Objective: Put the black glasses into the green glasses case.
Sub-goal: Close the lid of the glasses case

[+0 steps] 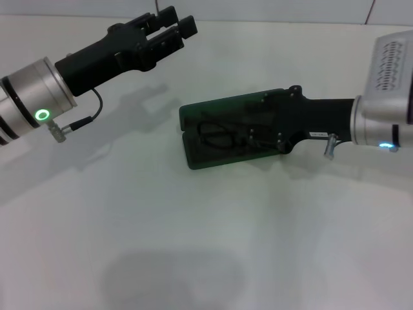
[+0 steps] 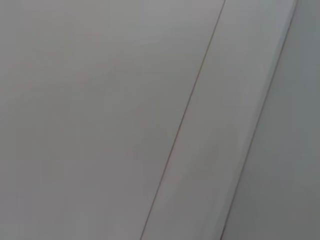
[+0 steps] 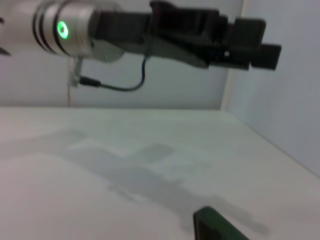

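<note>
The green glasses case (image 1: 216,111) lies open on the white table, right of centre in the head view. The black glasses (image 1: 218,135) lie inside it, their thin frame dark against the lining. My right gripper (image 1: 257,137) reaches in from the right, low over the case's right half, at the right end of the glasses. One corner of the case shows in the right wrist view (image 3: 215,227). My left gripper (image 1: 173,27) is open and empty, raised at the upper left, well away from the case. It also shows in the right wrist view (image 3: 252,42).
The white table (image 1: 193,245) spreads around the case. A wall runs along its far edge. The left wrist view shows only pale wall panels.
</note>
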Controlling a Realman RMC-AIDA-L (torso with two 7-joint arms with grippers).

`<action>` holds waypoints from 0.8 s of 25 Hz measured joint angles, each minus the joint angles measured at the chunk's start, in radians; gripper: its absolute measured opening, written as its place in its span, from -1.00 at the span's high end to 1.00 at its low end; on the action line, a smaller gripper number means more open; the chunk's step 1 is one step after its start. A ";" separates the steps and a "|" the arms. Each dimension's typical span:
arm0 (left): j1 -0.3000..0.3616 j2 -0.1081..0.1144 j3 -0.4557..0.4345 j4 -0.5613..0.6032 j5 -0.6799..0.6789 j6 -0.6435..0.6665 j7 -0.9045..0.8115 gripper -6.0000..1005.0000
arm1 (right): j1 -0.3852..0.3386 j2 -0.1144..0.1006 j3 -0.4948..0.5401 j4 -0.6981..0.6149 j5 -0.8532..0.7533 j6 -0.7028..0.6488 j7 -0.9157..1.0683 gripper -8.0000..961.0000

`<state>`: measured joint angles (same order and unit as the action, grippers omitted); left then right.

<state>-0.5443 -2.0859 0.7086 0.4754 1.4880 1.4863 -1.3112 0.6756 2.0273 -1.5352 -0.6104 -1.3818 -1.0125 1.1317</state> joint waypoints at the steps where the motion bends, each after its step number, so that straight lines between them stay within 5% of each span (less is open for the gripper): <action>1: 0.000 0.000 0.000 -0.001 0.000 0.000 0.004 -0.14 | 0.000 0.000 -0.014 -0.004 0.008 0.016 -0.002 0.10; 9: 0.003 0.000 0.000 -0.001 0.000 0.000 0.007 -0.14 | -0.030 0.001 -0.021 -0.052 0.049 0.076 -0.015 0.10; 20: 0.004 0.000 0.000 -0.004 0.000 0.000 0.009 -0.13 | 0.006 0.001 -0.160 -0.051 0.045 0.218 -0.013 0.10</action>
<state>-0.5399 -2.0863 0.7086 0.4711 1.4878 1.4864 -1.3024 0.6815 2.0284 -1.6949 -0.6614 -1.3369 -0.7949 1.1184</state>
